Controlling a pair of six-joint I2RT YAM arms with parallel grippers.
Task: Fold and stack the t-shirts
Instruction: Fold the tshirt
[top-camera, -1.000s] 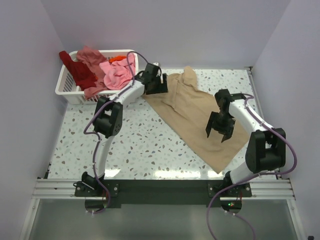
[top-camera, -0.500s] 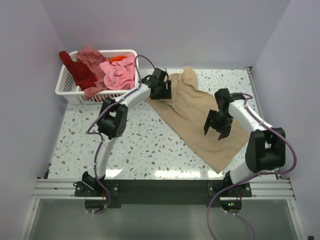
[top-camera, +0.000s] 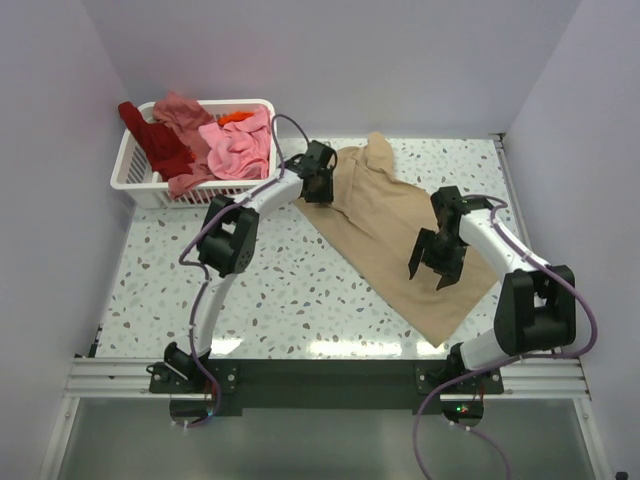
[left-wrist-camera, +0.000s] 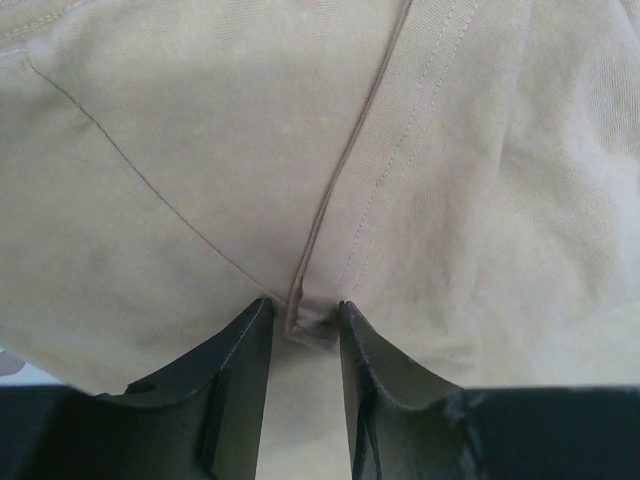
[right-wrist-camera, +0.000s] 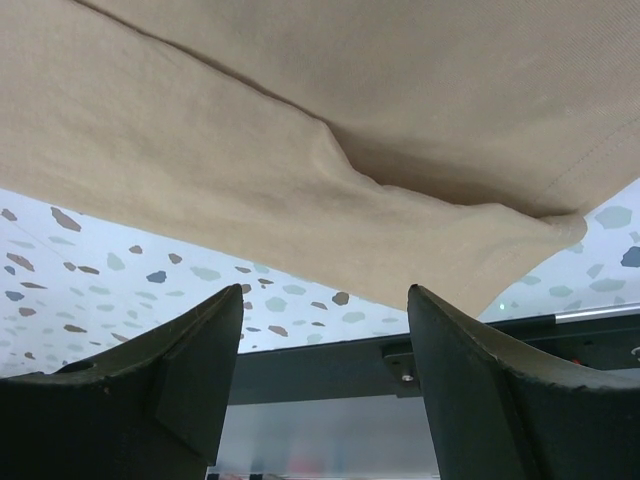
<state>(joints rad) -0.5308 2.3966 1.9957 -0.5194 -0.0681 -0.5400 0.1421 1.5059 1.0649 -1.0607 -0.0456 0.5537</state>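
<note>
Orange t-shirt (top-camera: 236, 117) mostly under pink t-shirt (top-camera: 240, 146)

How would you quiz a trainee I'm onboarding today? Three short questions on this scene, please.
1. True or false: the white slatted plastic basket stands at the table's far right corner.
2. Which t-shirt lies spread on the speckled table? A) dark red B) the large tan cloth t-shirt C) light pink
3. Fill in: the ___ gripper pinches a seam fold of the tan t-shirt; the other hangs open over it.

Key: 1 false, it stands far left. 2 B. 3 left gripper; the right gripper is open.
</note>
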